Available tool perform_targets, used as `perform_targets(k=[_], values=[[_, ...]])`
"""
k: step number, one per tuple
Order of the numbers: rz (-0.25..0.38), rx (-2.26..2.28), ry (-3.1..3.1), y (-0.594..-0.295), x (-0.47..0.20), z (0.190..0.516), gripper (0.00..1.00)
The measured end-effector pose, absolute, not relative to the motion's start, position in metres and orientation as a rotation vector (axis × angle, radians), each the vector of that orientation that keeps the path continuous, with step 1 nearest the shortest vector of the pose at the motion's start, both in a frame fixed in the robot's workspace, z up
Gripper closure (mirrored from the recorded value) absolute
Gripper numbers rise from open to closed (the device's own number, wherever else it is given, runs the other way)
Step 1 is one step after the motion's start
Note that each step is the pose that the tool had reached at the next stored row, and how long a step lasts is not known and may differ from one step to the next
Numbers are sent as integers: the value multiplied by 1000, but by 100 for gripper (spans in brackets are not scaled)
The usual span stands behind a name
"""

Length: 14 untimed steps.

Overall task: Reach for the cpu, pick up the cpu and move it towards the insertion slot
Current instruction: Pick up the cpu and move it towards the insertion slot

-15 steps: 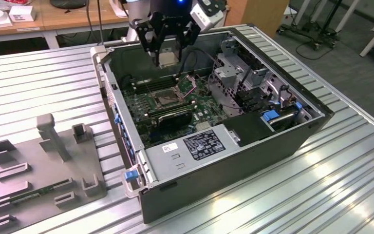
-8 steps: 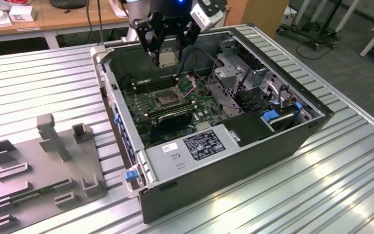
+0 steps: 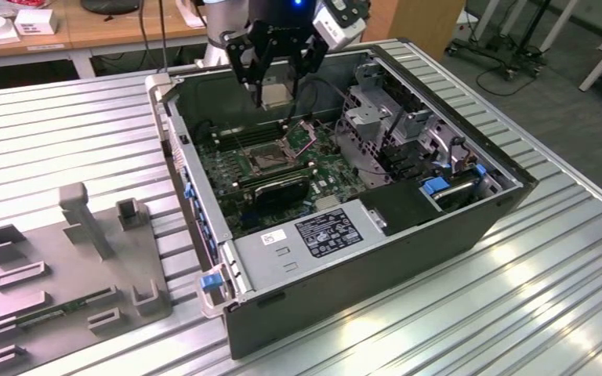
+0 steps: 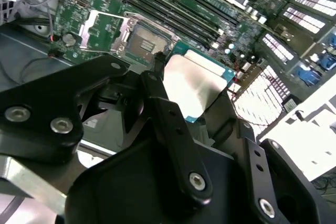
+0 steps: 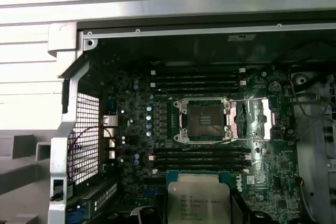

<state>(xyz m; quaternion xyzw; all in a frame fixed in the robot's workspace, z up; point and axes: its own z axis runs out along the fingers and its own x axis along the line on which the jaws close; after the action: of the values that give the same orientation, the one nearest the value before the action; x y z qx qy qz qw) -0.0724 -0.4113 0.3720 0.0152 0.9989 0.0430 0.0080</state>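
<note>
Black claw (image 4: pixel 191 90) clamped on cpu (image 4: pixel 191 85), raised above insertion slot (image 5: pixel 203 119)

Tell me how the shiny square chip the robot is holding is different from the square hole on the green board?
The cpu hangs in the air, pinched in the gripper; the insertion slot sits fixed on the green board. The cpu has a smooth, silvery top; the insertion slot has a dark centre inside a metal frame. The insertion slot lies open and empty, its cover plate swung aside. Both are square and look about the same size.
</note>
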Motion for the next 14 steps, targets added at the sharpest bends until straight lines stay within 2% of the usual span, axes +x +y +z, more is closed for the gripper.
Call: perform_targets(k=[14], values=[[135, 49, 3136, -405, -33, 362, 45]])
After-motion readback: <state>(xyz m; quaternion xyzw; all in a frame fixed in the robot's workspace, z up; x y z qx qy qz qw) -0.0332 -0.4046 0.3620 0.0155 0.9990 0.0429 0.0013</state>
